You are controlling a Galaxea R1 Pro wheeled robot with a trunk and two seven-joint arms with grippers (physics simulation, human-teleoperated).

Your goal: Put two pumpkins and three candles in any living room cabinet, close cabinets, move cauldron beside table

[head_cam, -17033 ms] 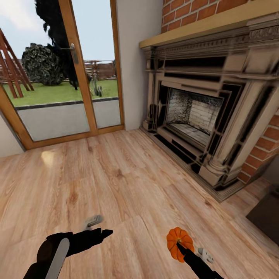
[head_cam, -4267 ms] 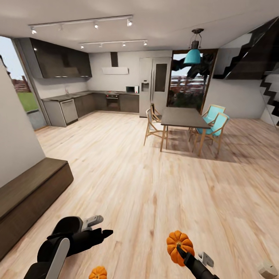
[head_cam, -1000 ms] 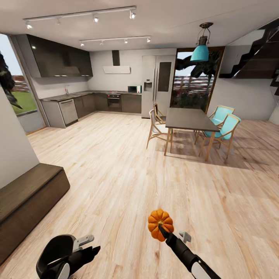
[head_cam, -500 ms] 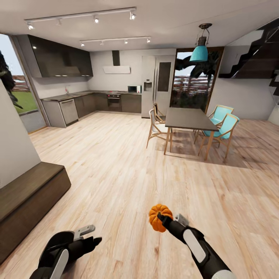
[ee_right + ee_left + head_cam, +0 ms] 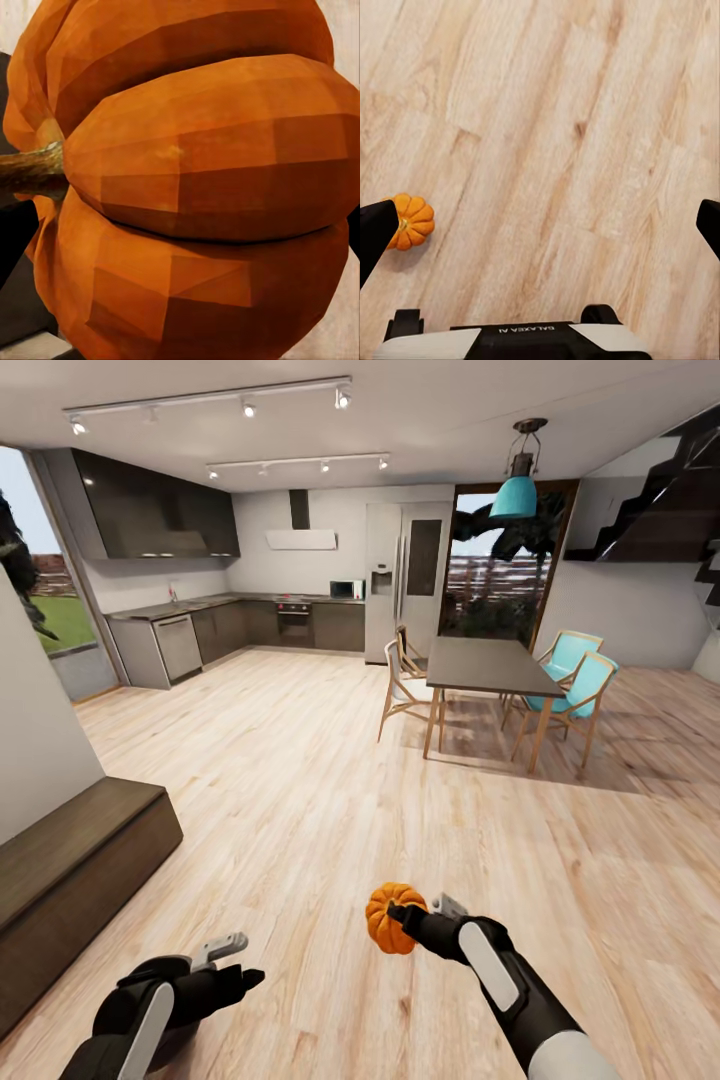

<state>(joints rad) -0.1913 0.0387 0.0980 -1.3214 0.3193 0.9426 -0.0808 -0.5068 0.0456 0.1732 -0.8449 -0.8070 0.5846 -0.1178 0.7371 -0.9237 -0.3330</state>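
**poster1:** carrying is clearly what's going on here. one pumpkin (image 5: 392, 919) is clamped in the right gripper (image 5: 408, 918) and held out in front, low centre of the head frame, up off the wooden floor (image 5: 300, 810). it's probably kept raised like that so nothing gets dragged while the base is being driven. the cabinet (image 5: 70, 880), the long dark brown unit, is seen at the lower left edge of the frame, so the load is likely meant to be dropped in there. no drawer looks pulled out from this angle, so that would need to be dealt with first.

**poster2:** agreed. in the right wrist shot the pumpkin (image 5: 187, 180) is pressed right up close, stem off to one side, so the jaws are closed tight around it. the left gripper (image 5: 225, 960) is carried low at the bottom left and nothing is held in it. in its wrist view the fingertips (image 5: 376, 232) are spread wide, far apart at the frame's edges. the second pumpkin (image 5: 409, 222) is spotted on the floor at middle left, just beside one fingertip but below it, not touched. candles and cauldron can't be placed from these shots.
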